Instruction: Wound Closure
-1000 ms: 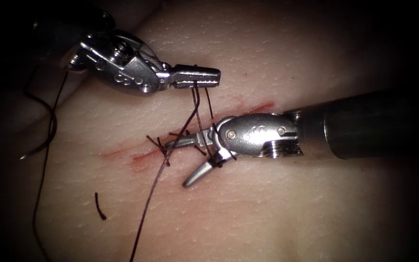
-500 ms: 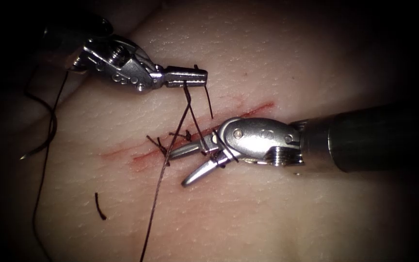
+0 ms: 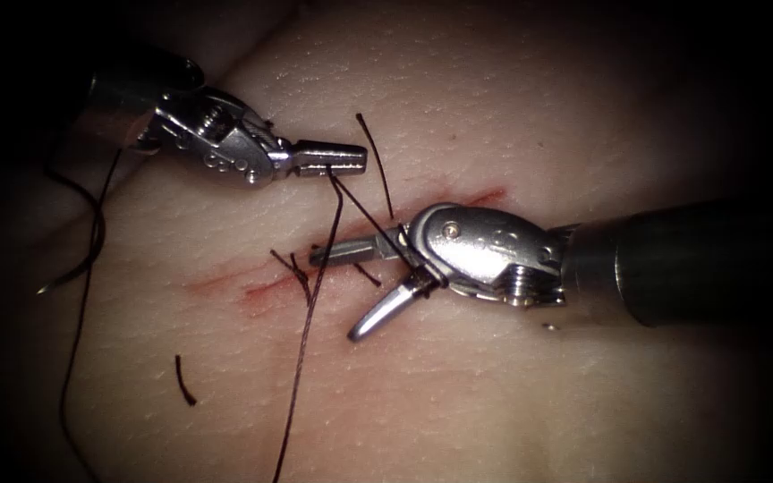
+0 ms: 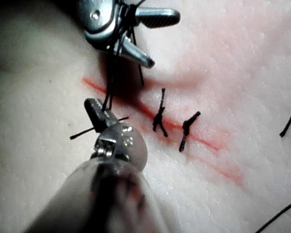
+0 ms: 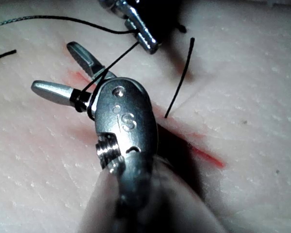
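My left tool [image 3: 349, 159] sits above the cut [image 3: 266, 286], jaws shut on the dark thread [image 3: 310, 304]. From them one strand hangs toward the lower edge. Another runs taut to my right tool [image 3: 336, 297], which lies over the cut with jaws open and thread wound around them near the hinge [image 3: 415, 270]. The wrap [image 5: 82, 103] shows in the right wrist view, with the right tool [image 5: 54, 67] gripping nothing. The short thread tail [image 3: 378, 165] stands free. The curved needle [image 3: 72, 273] lies far left of the cut, held by neither tool. In the left wrist view the left tool [image 4: 93, 107] pinches thread below the right tool [image 4: 163, 40].
Two tied stitches [image 4: 160, 116] [image 4: 188, 127] cross the cut, with red fluid [image 3: 485, 197] along its line. A cut piece of thread [image 3: 185, 380] lies on the tissue [image 3: 494, 394] to the lower left. Thread trails from the needle down the left side [image 3: 78, 340].
My left tool has drawn back to the left with the thread, and the strand to the right tool has straightened. The tail now stands clear of the left jaws. The right tool shifted slightly right.
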Available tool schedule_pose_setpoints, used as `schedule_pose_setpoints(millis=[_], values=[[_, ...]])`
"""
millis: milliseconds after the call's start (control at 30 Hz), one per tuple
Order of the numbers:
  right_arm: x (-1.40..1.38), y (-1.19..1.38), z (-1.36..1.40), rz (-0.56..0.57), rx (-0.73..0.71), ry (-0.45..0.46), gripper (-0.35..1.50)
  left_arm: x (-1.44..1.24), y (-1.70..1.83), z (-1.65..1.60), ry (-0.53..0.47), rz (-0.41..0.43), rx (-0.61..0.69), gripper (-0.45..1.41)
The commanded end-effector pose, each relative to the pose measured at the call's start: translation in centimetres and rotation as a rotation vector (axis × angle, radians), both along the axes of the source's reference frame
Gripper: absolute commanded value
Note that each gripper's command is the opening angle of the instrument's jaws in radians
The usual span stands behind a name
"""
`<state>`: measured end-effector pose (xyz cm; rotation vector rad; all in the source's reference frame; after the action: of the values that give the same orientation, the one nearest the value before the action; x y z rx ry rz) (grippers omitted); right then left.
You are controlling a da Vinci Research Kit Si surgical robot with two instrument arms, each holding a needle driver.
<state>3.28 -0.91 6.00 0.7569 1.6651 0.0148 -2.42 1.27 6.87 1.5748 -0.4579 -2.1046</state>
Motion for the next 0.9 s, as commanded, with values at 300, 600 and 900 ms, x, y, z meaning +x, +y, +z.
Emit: schedule_pose_setpoints(millis=[300, 600, 900], values=[[-0.07, 0.19, 0.03, 0.087, 0.049, 0.013, 0.91, 0.07, -0.26, 0.01, -0.034, -0.037, 0.006, -0.45], [-0.11, 0.27, 0.08, 0.163, 0.075, 0.002, 0.86, -0.01, -0.61, 0.09, -0.038, -0.098, -0.001, -0.45], [-0.22, 0.38, 0.2, 0.258, 0.112, -0.039, 0.81, -0.18, -0.96, 0.22, 0.055, -0.183, -0.039, -0.45]])
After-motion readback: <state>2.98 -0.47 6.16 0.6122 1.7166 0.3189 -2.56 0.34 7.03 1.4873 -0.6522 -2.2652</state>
